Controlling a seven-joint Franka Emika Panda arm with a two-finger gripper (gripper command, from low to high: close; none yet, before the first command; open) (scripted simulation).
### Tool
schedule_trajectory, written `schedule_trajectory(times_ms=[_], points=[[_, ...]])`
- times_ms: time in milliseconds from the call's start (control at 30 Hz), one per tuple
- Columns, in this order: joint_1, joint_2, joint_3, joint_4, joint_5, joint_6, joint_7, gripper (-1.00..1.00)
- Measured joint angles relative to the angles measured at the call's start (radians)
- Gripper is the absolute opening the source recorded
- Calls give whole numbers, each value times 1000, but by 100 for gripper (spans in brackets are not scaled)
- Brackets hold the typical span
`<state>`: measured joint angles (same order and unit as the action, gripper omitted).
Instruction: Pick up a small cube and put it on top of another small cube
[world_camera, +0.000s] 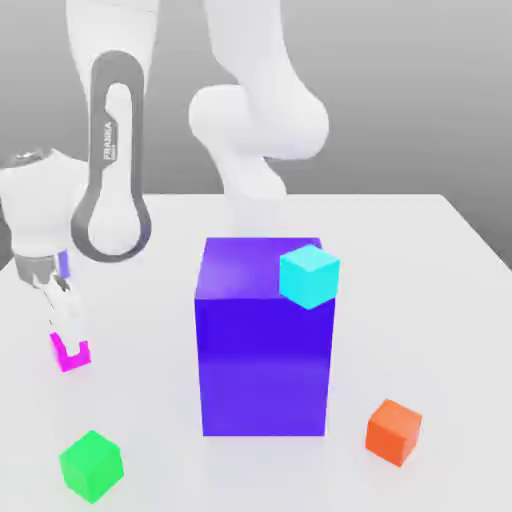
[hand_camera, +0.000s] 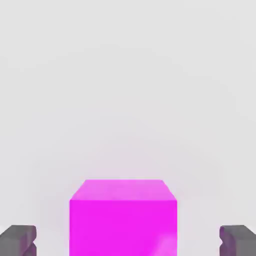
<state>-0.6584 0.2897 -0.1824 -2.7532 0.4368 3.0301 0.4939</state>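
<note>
I have the tool (hand_camera: 128, 245) wide open around the magenta cube (hand_camera: 123, 227), which sits between the fingertips, clear of both; closing inward looks like my next move.

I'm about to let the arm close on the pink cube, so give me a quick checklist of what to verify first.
Gripper open: ok, fingers apart.
Magenta cube between the fingers: ok, bare surface shows on both sides.
Cube not yet gripped: ok, neither finger touches it.
Fingers low enough to grip: cannot tell.
Green cube and orange cube away from the gripper: ok.
Which cube to stack on: cannot tell, the task names none.
</note>
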Motion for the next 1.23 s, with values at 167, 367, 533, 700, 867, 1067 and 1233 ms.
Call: schedule_trajectory(times_ms=[167, 367, 533, 700, 867, 1067, 1233], points=[[-30, 18, 33, 4, 12, 14, -8, -100], [37, -42, -52, -12, -67, -29, 51, -100], [121, -171, -185, -45, -270, -119, 203, -100], [197, -217, -152, 23, -375, -231, 269, -100], [318, -172, -47, 200, -386, -361, 250, -100], [381, -41, 49, 323, -362, -354, 214, -100], [373, 18, 63, 329, -346, -302, 202, 100]])
